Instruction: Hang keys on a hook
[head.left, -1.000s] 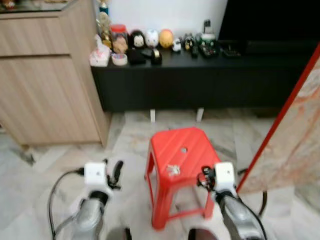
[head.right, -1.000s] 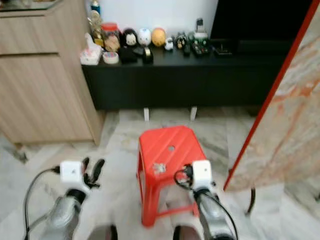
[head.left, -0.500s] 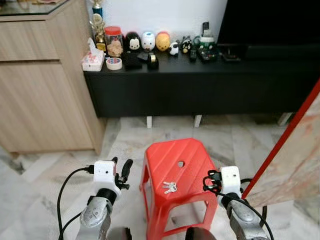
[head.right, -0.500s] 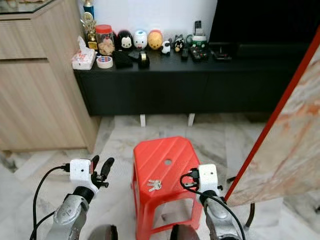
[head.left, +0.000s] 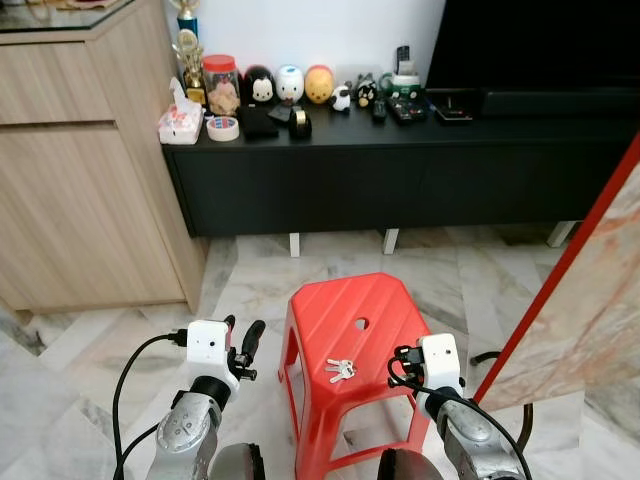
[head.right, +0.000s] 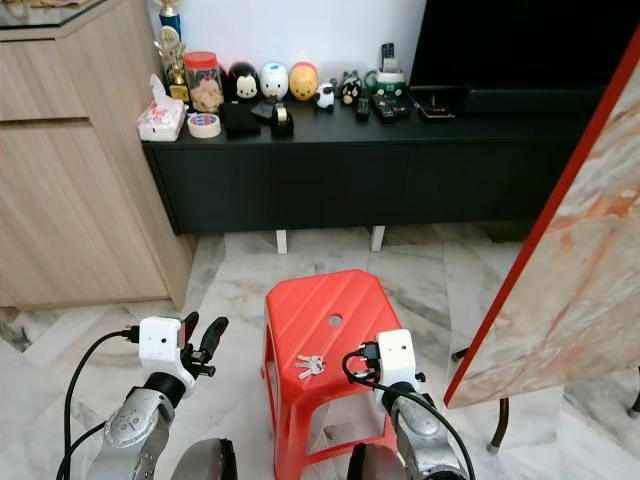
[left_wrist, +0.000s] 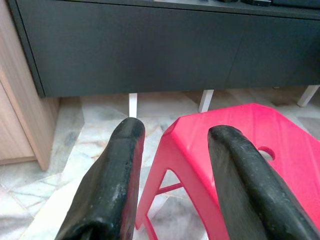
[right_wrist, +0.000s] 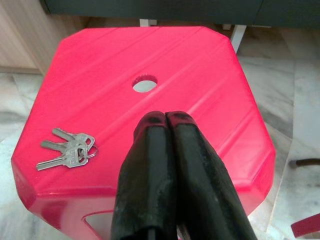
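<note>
A light wooden cabinet (head.left: 85, 150) stood at the far left, beside a long black low sideboard (head.left: 400, 160) carrying small figurines (head.left: 290, 85) and a roll of tape (head.left: 222, 128). The left gripper (head.left: 243, 338) hovered above the marble floor (head.left: 110, 360) just left of the red plastic stool (head.left: 355, 345), its two black fingers (left_wrist: 112, 185) spread apart and holding nothing. A small bunch of silver keys (right_wrist: 67, 152) lay on the stool's seat, near its front edge. The right gripper (right_wrist: 165, 120) hung over the seat just right of the keys, its fingers pressed together and clear of them. A marble-patterned panel with a red edge (head.left: 590, 300) leaned at the far right.
</note>
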